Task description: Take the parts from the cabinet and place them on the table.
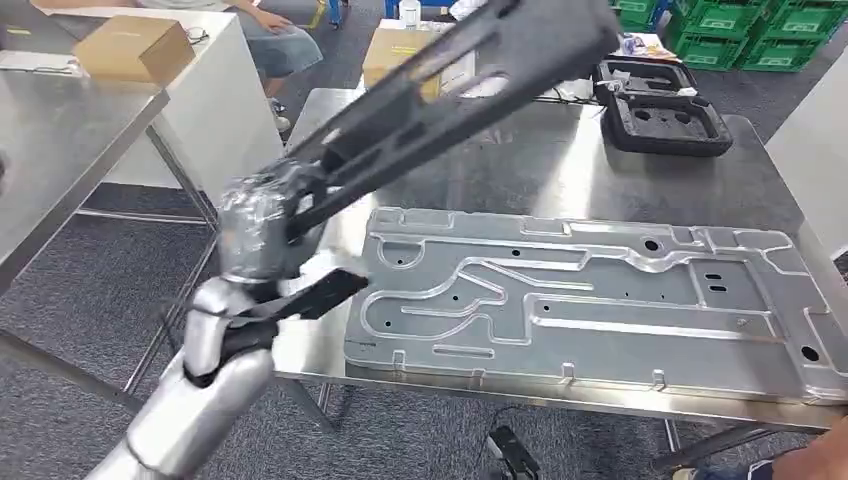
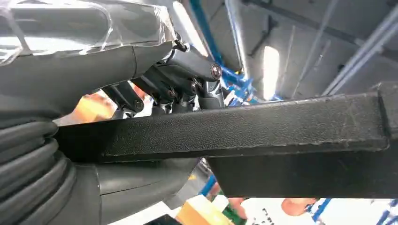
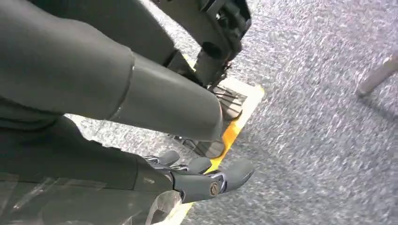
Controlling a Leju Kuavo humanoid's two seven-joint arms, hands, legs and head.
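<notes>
While grey carpet (image 1: 90, 290) spreads below, the left robot hand (image 1: 262, 225) grips a long black part (image 1: 450, 80) raised over the steel bench (image 1: 560, 160) — a pressed metal panel (image 1: 590, 300) lies there, black foam trays (image 1: 660, 115) beyond, green crates (image 1: 760, 30) farthest. The right robot hand (image 3: 197, 180) hangs empty, fingers loosely apart.

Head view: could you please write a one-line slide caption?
Left hand holds a long black part above the steel table, where a stamped metal panel lies.

Long black textured bar (image 1: 470, 85), gripped at its lower end, slanting up over the steel table (image 1: 560, 160). Flat silver stamped panel (image 1: 590, 300) lying on that table near its front edge.
</notes>
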